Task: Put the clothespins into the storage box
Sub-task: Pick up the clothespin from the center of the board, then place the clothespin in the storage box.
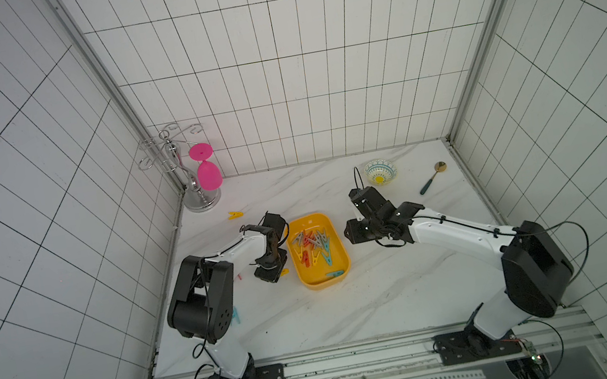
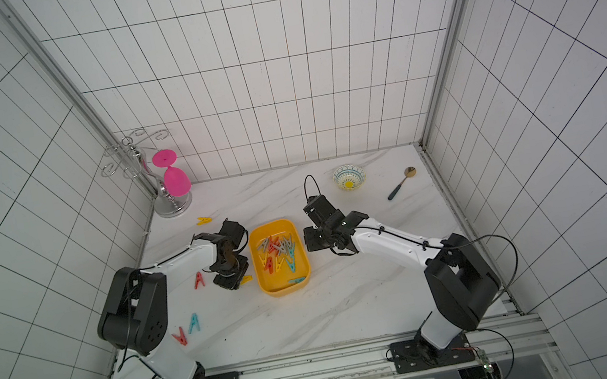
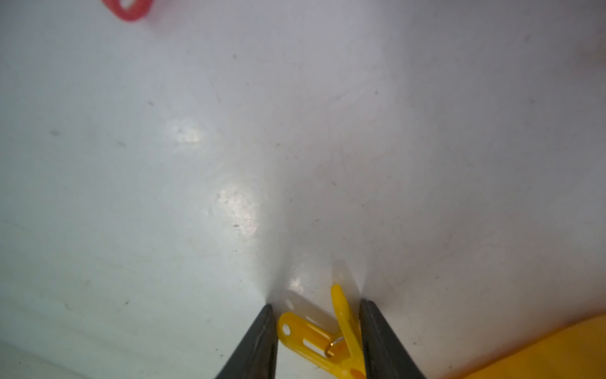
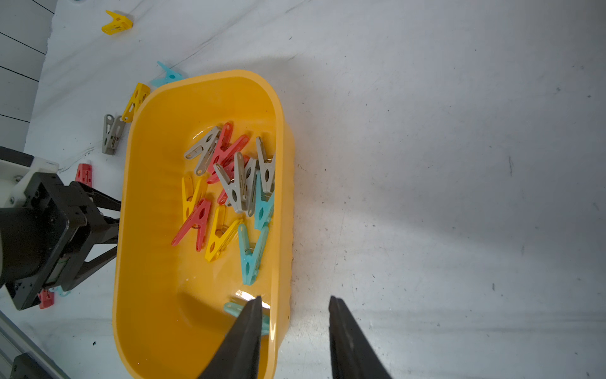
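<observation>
White tiled walls close in a white marbled tabletop (image 1: 395,288). The storage box (image 1: 315,277) sits mid-table, slightly toward the left edge, with a heap of clothespins (image 1: 314,245) inside. Just off its left side, the left gripper (image 3: 315,303) is closing on a yellow clothespin (image 3: 314,344) lying on the tabletop. The right gripper (image 4: 295,298) hovers at the box's right rim, jaws apart and empty. A red pin (image 2: 199,280) and a teal pin (image 2: 193,323) lie toward the left edge, and the left arm (image 1: 202,297) covers most of them in a top view. A wire rack (image 1: 203,202) holding a pink goblet (image 1: 208,175) fills the far left corner. A patterned bowl (image 1: 381,172) and a spoon (image 1: 432,176) lie near the far right corner.
</observation>
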You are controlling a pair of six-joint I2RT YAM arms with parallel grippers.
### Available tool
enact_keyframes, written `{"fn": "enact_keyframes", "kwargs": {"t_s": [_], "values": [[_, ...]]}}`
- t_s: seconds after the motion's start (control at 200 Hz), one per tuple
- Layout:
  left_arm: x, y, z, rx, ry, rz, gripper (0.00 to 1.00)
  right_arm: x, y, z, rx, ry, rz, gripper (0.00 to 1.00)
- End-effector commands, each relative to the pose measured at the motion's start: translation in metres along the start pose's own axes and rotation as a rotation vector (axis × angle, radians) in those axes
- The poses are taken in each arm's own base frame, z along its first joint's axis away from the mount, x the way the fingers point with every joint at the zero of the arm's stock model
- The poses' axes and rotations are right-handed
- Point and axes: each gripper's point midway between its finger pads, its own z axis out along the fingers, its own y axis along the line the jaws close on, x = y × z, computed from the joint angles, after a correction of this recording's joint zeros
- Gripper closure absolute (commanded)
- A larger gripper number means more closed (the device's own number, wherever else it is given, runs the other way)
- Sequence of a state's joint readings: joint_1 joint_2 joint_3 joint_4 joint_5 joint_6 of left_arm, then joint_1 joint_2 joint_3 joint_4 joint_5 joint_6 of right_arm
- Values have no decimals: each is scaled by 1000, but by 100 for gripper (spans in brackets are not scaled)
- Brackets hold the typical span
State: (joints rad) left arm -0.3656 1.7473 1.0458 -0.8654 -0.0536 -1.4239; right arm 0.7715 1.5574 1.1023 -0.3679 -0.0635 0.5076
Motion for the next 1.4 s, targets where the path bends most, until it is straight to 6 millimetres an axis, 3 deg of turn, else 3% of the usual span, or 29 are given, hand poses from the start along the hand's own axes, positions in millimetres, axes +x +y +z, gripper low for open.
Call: {"fn": "enact_keyframes", "kwargs": {"t_s": [0.0,0.115,0.395,0.605,0.765,0.89,0.974,1.169,1.399], "values": [[-12,2,5,-4,-54,28,59,10,-10,-3,22,24,-7,62],[-24,-4,-8,10,-120,87,64,10,-10,-4,25,26,-12,63],[-39,-9,-32,36,-199,149,65,11,-10,-1,26,36,-13,62],[-50,-17,-70,106,-266,198,65,8,-12,-3,40,24,-19,62],[-47,-45,-118,210,-318,293,64,6,-20,-5,53,18,-11,62],[-27,-81,-143,297,-308,416,63,4,-28,-7,66,14,1,62],[-14,-100,-142,294,-299,481,63,4,-33,-10,75,11,8,62],[12,-126,-114,233,-284,596,63,3,-40,-27,74,-14,22,62],[24,-136,-79,110,-310,673,62,4,-38,-38,58,-21,29,62]]}}
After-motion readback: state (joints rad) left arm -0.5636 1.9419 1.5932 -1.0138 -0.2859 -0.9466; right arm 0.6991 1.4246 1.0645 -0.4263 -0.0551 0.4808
